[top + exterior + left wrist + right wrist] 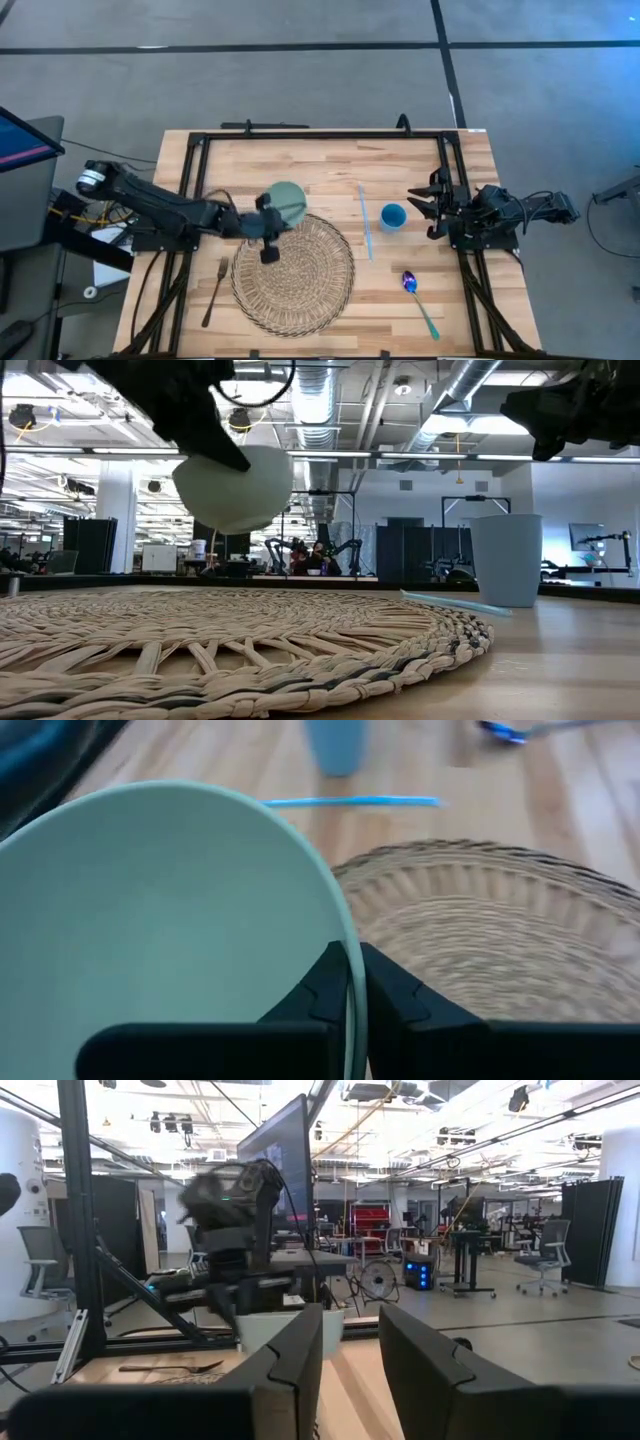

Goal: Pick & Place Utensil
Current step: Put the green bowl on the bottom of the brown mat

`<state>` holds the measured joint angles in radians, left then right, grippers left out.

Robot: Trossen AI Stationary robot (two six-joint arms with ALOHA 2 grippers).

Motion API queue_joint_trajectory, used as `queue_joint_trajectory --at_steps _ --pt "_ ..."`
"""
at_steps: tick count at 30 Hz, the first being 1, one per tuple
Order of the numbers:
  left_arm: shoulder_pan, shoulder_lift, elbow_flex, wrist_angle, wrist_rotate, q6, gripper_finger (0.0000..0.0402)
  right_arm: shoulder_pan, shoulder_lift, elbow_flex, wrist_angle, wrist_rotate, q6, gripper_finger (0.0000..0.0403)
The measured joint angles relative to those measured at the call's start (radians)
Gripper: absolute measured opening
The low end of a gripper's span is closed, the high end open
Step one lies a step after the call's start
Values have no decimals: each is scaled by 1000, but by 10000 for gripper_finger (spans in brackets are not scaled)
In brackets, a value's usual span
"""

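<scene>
My left gripper [268, 228] is shut on a pale green bowl [287, 201], which hangs in the air over the far left part of a round woven placemat [295, 275]. The low view shows the bowl [235, 487] well above the mat [230, 640]. A brown fork [214, 290] lies flat on the table left of the mat. A spoon [420, 300] with a purple bowl and teal handle lies to the mat's right. My right gripper [424, 208] waits open at the table's right side, beside a blue cup [393, 216]. My left gripper pinches the bowl's rim [351, 982], with one finger [322, 988] inside the bowl and the other finger [398, 992] outside it. The bowl is lifted clear of the mat and sits tilted in the hold.
A light blue straw [365, 222] lies on the table between the mat and the cup [507, 558]. A black frame [320, 134] runs along the table's far, left and right sides. Bare wood shows near the spoon and at the far middle.
</scene>
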<state>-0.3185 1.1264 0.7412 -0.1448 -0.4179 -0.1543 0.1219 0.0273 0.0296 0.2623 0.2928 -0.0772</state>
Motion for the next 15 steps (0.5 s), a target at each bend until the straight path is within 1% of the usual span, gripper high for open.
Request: queue_joint_trajectory --at_steps 8,12,15 --pt "-211 203 129 2 -21 0 15 0 0 0 -3 0 0 95" --pt "-299 260 177 7 -21 0 14 0 0 0 -5 0 1 95" --pt "-346 284 182 11 -22 -26 14 0 0 0 -6 0 26 95"
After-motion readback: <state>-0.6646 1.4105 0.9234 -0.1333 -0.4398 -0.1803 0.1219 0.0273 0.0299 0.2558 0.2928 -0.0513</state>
